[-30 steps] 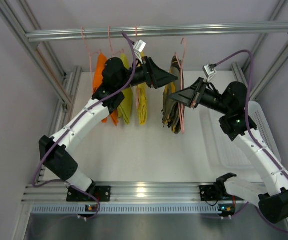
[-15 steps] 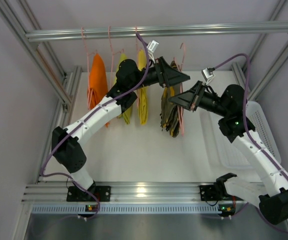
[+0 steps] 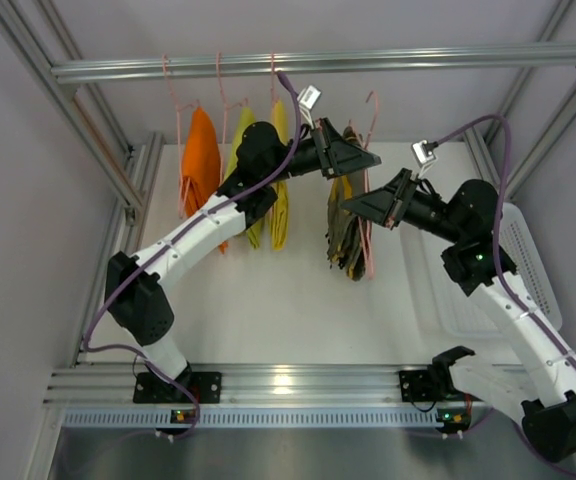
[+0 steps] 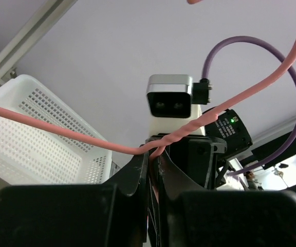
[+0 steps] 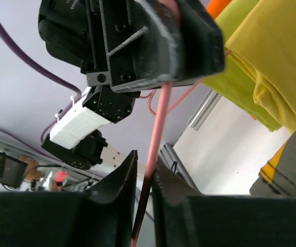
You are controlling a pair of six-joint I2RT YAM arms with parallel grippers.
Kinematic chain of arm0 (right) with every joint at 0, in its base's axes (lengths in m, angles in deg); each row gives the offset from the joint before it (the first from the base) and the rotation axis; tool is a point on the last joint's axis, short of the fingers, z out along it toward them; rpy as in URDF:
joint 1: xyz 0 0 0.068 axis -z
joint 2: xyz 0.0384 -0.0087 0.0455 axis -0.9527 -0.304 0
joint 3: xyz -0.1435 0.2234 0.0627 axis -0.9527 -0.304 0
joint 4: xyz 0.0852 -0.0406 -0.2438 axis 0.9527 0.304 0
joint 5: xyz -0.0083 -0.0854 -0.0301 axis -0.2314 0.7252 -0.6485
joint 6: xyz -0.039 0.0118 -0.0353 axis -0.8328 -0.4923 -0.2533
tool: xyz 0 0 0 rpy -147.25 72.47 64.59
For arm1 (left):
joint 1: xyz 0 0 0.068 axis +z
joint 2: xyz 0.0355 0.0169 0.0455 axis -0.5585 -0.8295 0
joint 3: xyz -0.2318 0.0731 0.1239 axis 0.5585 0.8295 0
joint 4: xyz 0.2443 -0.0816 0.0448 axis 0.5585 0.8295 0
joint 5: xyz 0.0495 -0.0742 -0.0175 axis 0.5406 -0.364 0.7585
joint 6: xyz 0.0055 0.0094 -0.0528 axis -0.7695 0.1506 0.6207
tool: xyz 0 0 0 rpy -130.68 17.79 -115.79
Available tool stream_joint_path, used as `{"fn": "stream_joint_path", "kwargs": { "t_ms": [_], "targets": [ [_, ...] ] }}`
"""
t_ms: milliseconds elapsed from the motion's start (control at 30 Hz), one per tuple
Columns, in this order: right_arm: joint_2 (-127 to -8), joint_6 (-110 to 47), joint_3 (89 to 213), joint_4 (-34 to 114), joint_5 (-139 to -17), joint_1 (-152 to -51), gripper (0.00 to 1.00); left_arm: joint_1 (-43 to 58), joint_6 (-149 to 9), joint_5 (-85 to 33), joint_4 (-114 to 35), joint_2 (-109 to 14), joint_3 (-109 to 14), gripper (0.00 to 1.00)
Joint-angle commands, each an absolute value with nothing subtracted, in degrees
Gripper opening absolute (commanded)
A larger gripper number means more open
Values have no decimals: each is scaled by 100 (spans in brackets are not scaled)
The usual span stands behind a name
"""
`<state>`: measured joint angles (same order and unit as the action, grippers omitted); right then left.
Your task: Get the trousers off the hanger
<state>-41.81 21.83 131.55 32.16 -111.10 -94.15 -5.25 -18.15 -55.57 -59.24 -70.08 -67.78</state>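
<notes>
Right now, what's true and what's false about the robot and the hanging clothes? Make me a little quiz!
1. The left tool is pinching the pink hanger. True.
2. The trousers lie in the white basket. False: they hang on the hanger, outside the basket.
3. An orange garment hangs furthest to the left. True.
4. The white basket sits on the left side. False: it is on the right side.

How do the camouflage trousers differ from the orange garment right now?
The trousers are camouflage-patterned; the orange garment is plain. The trousers' hanger is clamped in the left gripper; the orange garment hangs from the rail, untouched. Both hang on pink wire hangers.
</notes>
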Motion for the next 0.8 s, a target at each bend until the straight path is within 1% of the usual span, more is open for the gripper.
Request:
{"fn": "stream_joint_path", "kwargs": {
  "t_ms": [0,33,67,133,167,200,267,367,467,600,667,767],
  "targets": [
    [-3759,1594,13267,2503,-11029,-9366,18,-507,-1724,-5519,-6358,-6571,-6644,0],
    [-3732,1541,13284,2591,-11020,-9349,27,-507,-1662,-5528,-6385,-6553,-6617,0],
    [-3680,1332,13319,2922,-11037,-9270,46,-498,-1549,-5545,-6428,-6518,-6600,0],
    [-3601,702,13617,3581,-10933,-9147,68,-437,-1443,-5624,-6543,-6483,-6617,0],
    [-3522,445,13740,3950,-10706,-8955,74,-411,-1390,-5633,-6604,-6474,-6634,0],
    [-3452,268,13898,4580,-10608,-8831,83,-376,-1320,-5677,-6631,-6439,-6661,0],
    [-3215,-84,13926,4893,-10485,-8289,96,-340,-1258,-5721,-6727,-6378,-6696,0],
    [-2784,-646,13777,5316,-10213,-7716,97,-314,-1126,-5756,-6833,-6342,-6713,0],
    [-2353,-1279,13339,5457,-10071,-7556,97,-314,-1064,-5765,-6868,-6394,-6871,0],
    [-1879,-1596,12547,5098,-10255,-7564,98,-305,-950,-5704,-6789,-6526,-7337,0],
    [-1650,-1702,12188,4686,-10395,-7564,98,-305,-880,-5608,-6658,-6623,-7643,0],
    [-1579,-1974,11984,4403,-10545,-7617,99,-305,-801,-5520,-6579,-6746,-7908,0]
  ]
}}
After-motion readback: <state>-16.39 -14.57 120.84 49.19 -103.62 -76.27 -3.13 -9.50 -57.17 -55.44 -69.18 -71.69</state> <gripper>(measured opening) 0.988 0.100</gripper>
